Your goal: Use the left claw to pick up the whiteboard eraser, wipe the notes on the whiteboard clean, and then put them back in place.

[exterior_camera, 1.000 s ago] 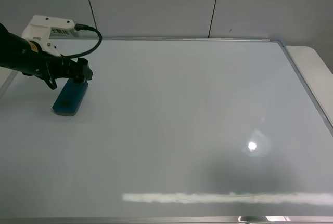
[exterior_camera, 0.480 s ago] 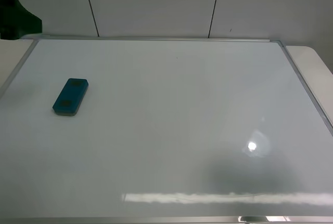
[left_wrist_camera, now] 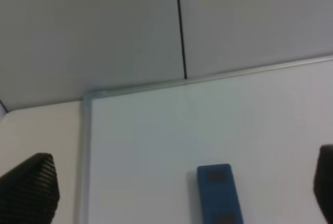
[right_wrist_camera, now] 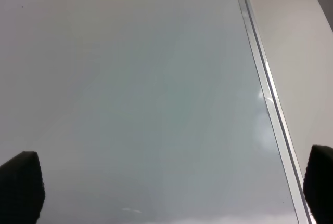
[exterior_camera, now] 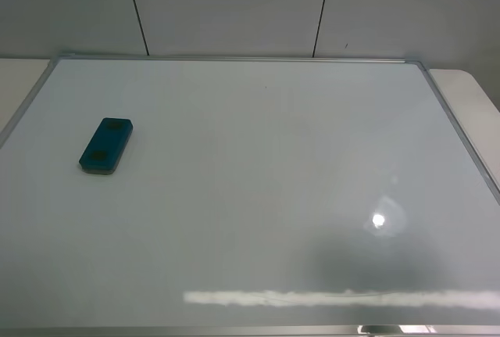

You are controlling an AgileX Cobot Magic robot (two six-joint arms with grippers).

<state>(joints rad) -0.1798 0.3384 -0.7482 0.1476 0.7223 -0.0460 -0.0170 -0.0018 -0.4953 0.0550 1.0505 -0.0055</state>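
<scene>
The teal-blue whiteboard eraser lies flat on the left part of the whiteboard. It also shows in the left wrist view. No marker notes show on the board. Neither arm shows in the exterior high view. In the left wrist view my left gripper is open and empty, with its fingertips wide apart and back from the eraser. In the right wrist view my right gripper is open and empty above the board, near the right frame.
The board's silver frame runs along the far edge, with a grey panelled wall behind. Bare white table shows to the right of the board. Light glare lies on the lower right of the board.
My left arm, which was at the eraser a second ago, has pulled back to the left and out of the exterior high view. The eraser stays where it lay.
</scene>
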